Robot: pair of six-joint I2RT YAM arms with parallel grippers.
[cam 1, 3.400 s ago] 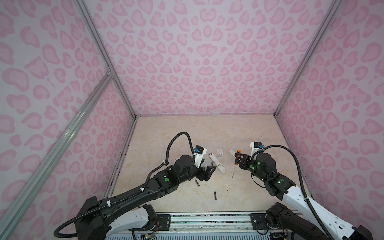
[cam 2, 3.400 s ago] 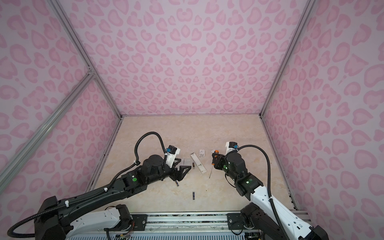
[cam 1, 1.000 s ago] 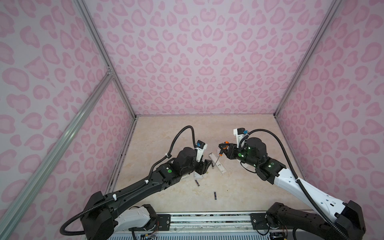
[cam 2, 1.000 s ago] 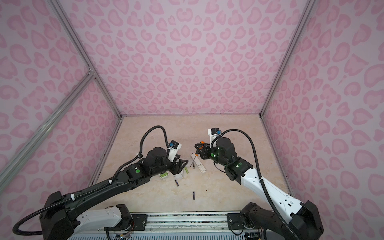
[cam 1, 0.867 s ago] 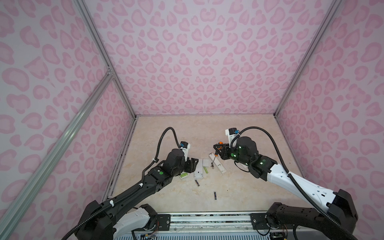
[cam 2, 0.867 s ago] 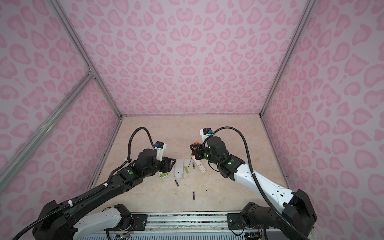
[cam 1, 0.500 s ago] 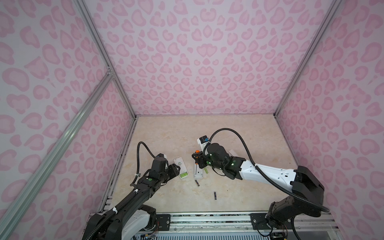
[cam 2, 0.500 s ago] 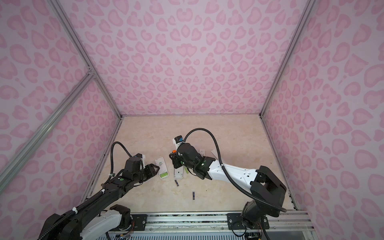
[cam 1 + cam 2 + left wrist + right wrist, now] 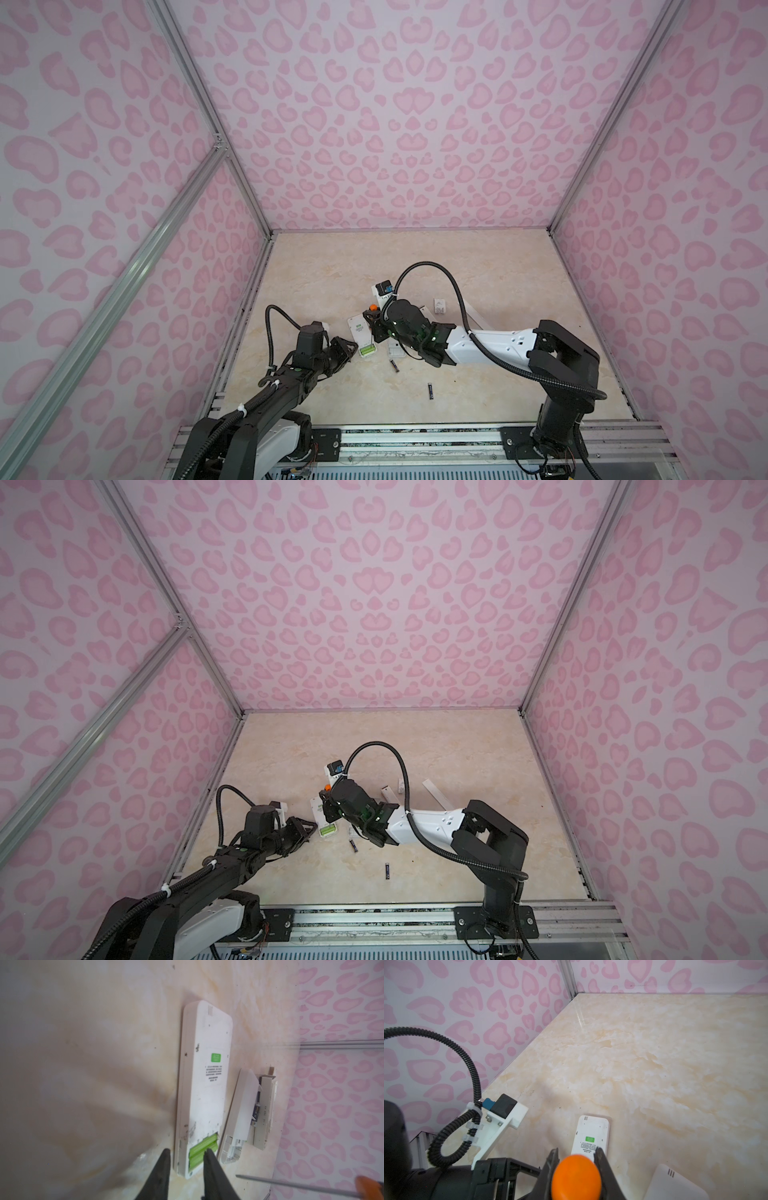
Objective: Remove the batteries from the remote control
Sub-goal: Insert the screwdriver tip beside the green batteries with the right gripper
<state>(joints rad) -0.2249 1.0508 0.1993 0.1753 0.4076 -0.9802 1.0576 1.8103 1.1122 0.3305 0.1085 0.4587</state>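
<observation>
A white remote control [image 9: 358, 332] [image 9: 205, 1084] lies back up at the left centre of the table. Two lime green batteries [image 9: 202, 1150] [image 9: 368, 351] sit in its open compartment. My left gripper [image 9: 187, 1152] [image 9: 348, 347] is at that end, open; one finger stands outside the remote's edge and the other over the green batteries. My right gripper [image 9: 577, 1150] [image 9: 374, 323] reaches across above the remote, shut on the orange-handled screwdriver [image 9: 576, 1176] [image 9: 373, 308]. Two black batteries [image 9: 394, 365] [image 9: 431, 391] lie loose on the table.
A second white remote [image 9: 239, 1109] [image 9: 395, 349] with an empty compartment lies beside the first, and a third white piece [image 9: 268, 1105] beyond it. A small white cover [image 9: 439, 305] and a white strip [image 9: 436, 793] lie further right. The left wall stands close.
The right arm has swung left across the middle with the screwdriver, to above the remote. The left arm has pulled back toward the front left, and its jaws have narrowed.
</observation>
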